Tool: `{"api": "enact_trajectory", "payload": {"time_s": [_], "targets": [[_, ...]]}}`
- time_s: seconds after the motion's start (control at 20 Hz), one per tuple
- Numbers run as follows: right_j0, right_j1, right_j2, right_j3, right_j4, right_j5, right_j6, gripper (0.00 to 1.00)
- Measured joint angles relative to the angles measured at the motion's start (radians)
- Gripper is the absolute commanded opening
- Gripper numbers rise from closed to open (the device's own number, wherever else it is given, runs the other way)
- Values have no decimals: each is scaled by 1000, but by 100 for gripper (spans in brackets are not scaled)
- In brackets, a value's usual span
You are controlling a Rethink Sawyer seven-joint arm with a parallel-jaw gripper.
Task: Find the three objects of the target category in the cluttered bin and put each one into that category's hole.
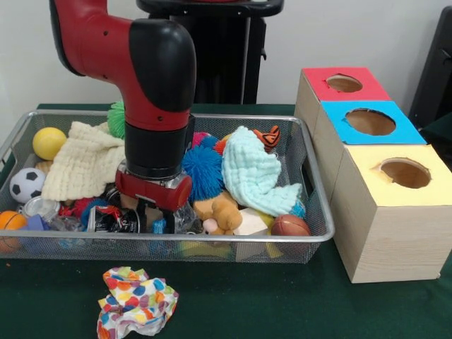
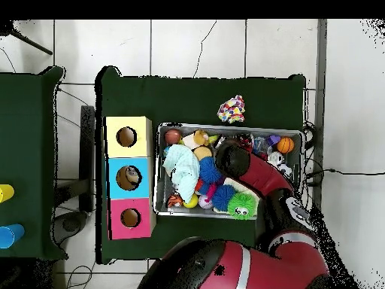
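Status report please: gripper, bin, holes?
Gripper down inside wire bin, state unclear. Clutter all around. Coloured cloth outside bin. Three hole boxes unobstructed.

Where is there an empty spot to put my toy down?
The green tablecloth is bare in front of the wire mesh bin, between the crumpled polka-dot cloth and the yellow-topped wooden box. The bin is crammed.

The wire-mesh bin lies heaped with balls, cloths and soft toys. Just beside it stand 3 wooden boxes in a row, each with 1 round hole: red-topped, blue-topped, yellow-topped.
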Motion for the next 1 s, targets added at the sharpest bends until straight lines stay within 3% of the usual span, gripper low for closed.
{"api": "enact_trajectory", "payload": {"time_s": [0.4, 1.0], "targets": [[9, 1, -11, -15, 0, 37, 0, 0], [112, -68, -109, -49, -1, 237, 0, 0]]}}
